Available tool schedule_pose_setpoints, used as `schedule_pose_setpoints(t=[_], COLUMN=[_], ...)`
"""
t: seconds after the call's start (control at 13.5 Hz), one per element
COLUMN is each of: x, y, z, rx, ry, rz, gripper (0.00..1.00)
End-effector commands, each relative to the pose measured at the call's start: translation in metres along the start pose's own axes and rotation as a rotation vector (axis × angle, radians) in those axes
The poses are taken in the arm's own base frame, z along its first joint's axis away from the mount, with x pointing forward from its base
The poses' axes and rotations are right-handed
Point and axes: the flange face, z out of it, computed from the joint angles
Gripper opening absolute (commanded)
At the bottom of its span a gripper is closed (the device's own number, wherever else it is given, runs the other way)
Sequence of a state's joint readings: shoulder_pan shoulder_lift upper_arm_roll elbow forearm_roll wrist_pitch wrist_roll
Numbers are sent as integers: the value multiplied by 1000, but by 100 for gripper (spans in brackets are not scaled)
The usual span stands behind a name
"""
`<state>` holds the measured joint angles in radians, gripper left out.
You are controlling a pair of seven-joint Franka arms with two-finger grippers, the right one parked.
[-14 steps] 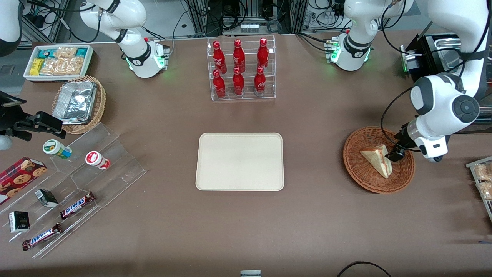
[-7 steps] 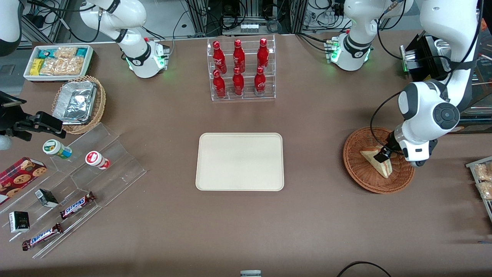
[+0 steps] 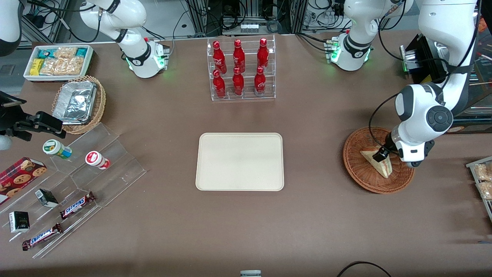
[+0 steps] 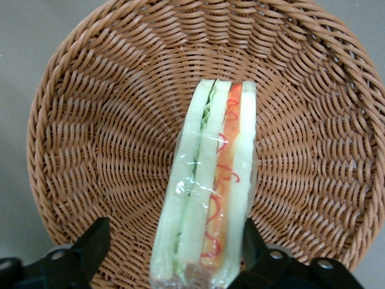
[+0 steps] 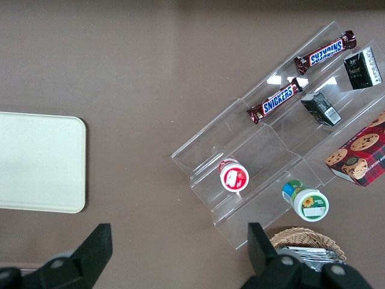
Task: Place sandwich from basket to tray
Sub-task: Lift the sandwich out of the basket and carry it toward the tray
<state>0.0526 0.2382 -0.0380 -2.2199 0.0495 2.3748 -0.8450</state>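
The sandwich (image 3: 380, 166) is a plastic-wrapped white wedge with red and green filling. It lies in the reddish-brown wicker basket (image 3: 357, 175) toward the working arm's end of the table. My left gripper (image 3: 381, 155) is low in the basket over the sandwich's wide end. In the left wrist view the gripper (image 4: 173, 256) is open and straddles the sandwich (image 4: 210, 198). One finger (image 4: 249, 244) sits against the wrapping and the other finger (image 4: 90, 247) stands apart from it over the basket (image 4: 90, 138). The cream tray (image 3: 240, 161) lies empty at mid-table; it also shows in the right wrist view (image 5: 36, 162).
A clear rack of red bottles (image 3: 240, 69) stands farther from the front camera than the tray. Toward the parked arm's end are an acrylic step shelf with snacks (image 3: 77, 184), a tan basket with a foil container (image 3: 78, 104) and a white snack bin (image 3: 57, 61). A snack tray (image 3: 482, 181) is beside the basket.
My gripper has moved from the basket's side nearer the working arm in over the sandwich's wide end and come lower. The sandwich has not moved.
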Motion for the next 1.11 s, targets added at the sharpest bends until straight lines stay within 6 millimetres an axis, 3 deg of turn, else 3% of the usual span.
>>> schedule_pose_setpoints(t=[0.0,0.07,0.3,0.52,0.74,1.04], x=[1,2,3,-6,-53,-151], y=[7,8,13,31,70,127], z=[-4,-4,-11,-48,-108,-130], rx=[-14,-14,-24,16,38,28], ry=[15,13,21,-12,-15,20], rz=[-1,-1,0,44,161,368], gripper=[8,1,0,0,0,0])
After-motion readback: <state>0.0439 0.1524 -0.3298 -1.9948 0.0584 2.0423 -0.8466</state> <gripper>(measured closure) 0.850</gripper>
